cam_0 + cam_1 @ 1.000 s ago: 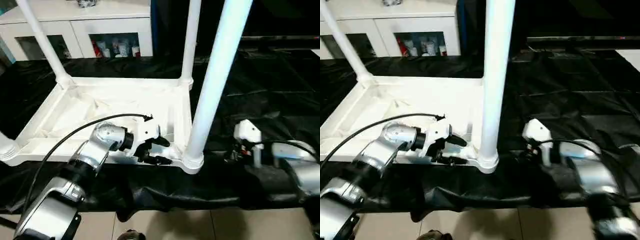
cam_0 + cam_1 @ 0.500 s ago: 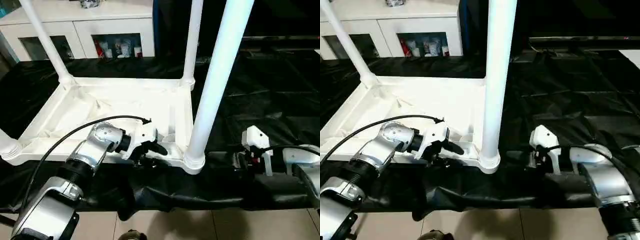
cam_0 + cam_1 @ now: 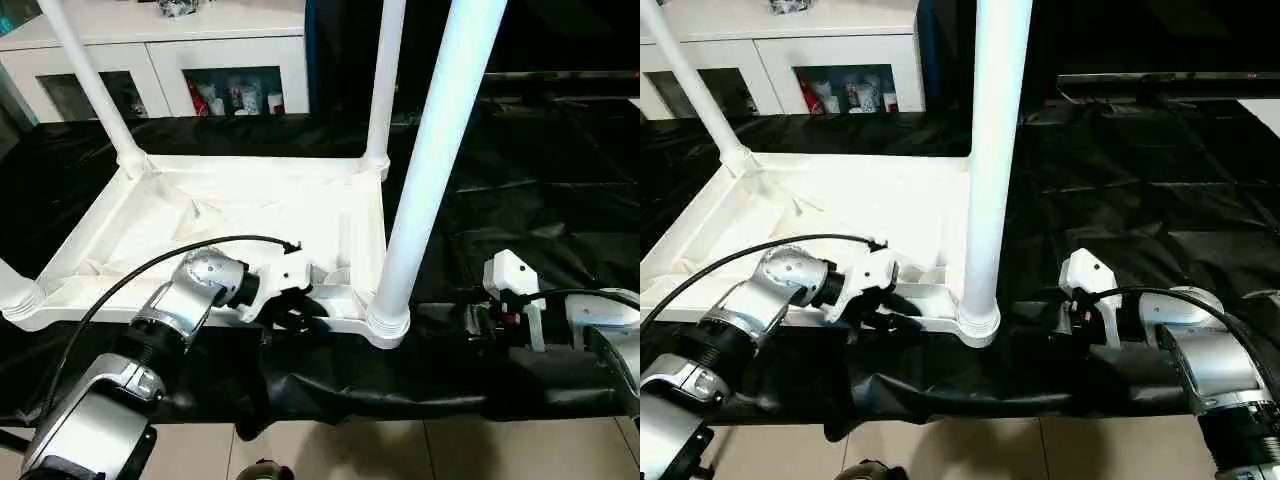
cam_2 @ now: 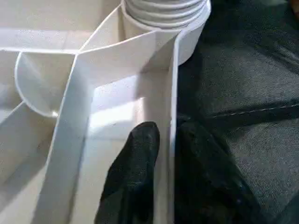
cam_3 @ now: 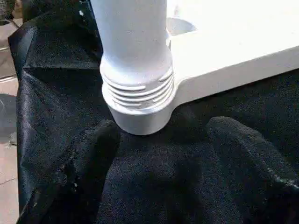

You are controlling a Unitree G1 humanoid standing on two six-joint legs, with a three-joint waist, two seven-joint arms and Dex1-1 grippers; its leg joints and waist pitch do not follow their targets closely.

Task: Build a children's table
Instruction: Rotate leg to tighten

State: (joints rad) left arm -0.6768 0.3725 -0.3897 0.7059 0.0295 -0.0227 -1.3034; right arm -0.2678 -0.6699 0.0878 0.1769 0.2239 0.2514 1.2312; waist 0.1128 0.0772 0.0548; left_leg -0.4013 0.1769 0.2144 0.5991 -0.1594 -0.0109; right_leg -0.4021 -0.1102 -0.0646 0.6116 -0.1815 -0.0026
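Observation:
The white tabletop (image 3: 200, 215) lies upside down on the black-draped work table, ribs up. Four white legs stand in its corner sockets: far left (image 3: 90, 80), far right (image 3: 383, 80), near right (image 3: 430, 170) and near left (image 3: 12, 292), mostly cut off. My left gripper (image 3: 297, 312) sits on the near rim (image 4: 171, 98) beside the near right socket, one finger (image 4: 135, 158) inside the wall, the other outside, shut on it. My right gripper (image 3: 468, 322) rests low on the cloth just right of that socket (image 5: 140, 112), open, its fingers (image 5: 88, 154) spread wide.
A white cabinet (image 3: 160, 50) with glass doors stands behind the work table. The black cloth (image 3: 540, 180) spreads to the right of the tabletop and hangs over the near edge above the tiled floor (image 3: 400, 450). A black cable (image 3: 150, 265) arcs over my left forearm.
My left gripper has dropped from above the near rim onto it and closed around the wall. The right gripper has moved slightly away from the near right socket. The camera hardly moved.

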